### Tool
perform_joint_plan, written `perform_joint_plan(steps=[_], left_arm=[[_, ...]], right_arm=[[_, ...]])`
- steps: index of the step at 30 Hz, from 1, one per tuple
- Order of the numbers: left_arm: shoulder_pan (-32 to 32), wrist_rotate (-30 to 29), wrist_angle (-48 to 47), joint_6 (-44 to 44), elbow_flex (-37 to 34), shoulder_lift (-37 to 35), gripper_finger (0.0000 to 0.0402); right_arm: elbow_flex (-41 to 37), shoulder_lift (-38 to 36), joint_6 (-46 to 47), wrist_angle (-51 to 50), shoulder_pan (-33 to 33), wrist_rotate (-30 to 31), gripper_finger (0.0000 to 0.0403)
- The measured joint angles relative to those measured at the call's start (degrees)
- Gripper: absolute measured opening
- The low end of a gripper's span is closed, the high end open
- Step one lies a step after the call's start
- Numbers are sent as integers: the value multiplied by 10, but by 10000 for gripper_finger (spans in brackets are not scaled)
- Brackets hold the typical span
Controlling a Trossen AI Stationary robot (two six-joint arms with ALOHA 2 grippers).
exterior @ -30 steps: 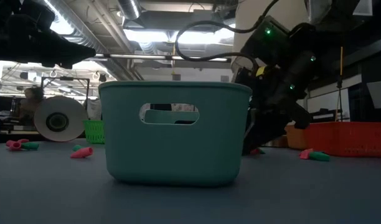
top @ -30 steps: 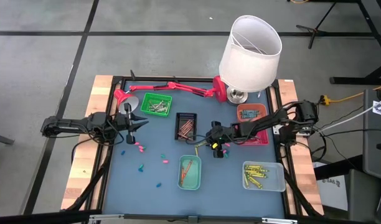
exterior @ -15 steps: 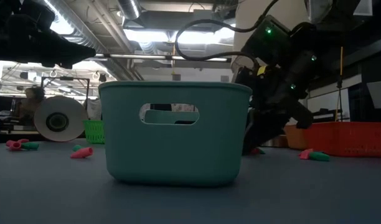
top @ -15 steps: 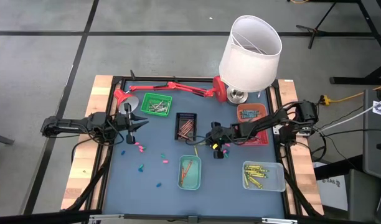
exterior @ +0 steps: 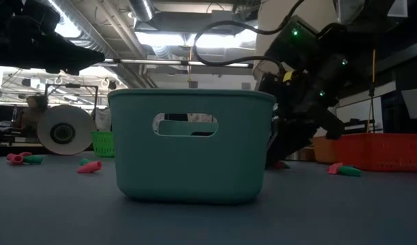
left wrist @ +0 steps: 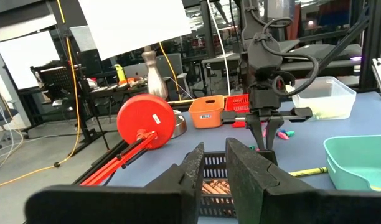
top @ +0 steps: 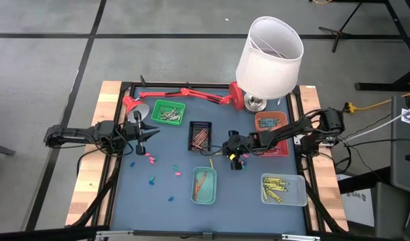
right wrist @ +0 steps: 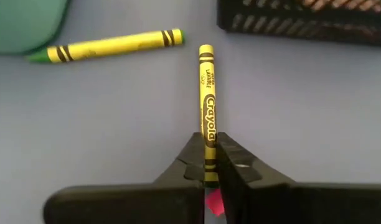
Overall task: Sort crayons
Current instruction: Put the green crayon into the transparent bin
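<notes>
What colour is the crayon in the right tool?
Yellow crayon with black bands, clearest in the right wrist view.

**Crayons across the counter**

Scattered loose on the blue counter [top: 131, 194]: pink and green pencil-cap erasers at left. One yellow crayon [right wrist: 207, 106] pinched at its end between the right gripper [right wrist: 210, 163] fingers, lying along the surface. Another yellow-green crayon [right wrist: 106, 46] lying nearby, beside it. Others sorted by colour in small trays.
</notes>
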Motion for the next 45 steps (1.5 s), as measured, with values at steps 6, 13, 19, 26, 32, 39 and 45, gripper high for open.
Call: perform_joint_plan(steps=[6, 13, 19, 26, 32, 39, 45], left_arm=[[0, 0, 0, 0, 0, 0, 53], [0, 0, 0, 0, 0, 0, 53], [0, 0, 0, 0, 0, 0, 53], [0, 0, 0, 0, 0, 0, 53], [0, 0, 0, 0, 0, 0, 53], [0, 0, 0, 0, 0, 0, 53], [0, 0, 0, 0, 0, 0, 53]], right_arm=[[-1, -60, 0, -50, 0, -14, 9], [0, -169, 22, -146, 0, -56, 13], [0, -279, 79, -209, 33, -95, 9], [1, -384, 124, -285, 138, -73, 15], [1, -427, 222, -386, 229, -39, 16], [1, -427, 320, -468, 324, -44, 16], [1, -427, 370, -532, 379, -44, 17]])
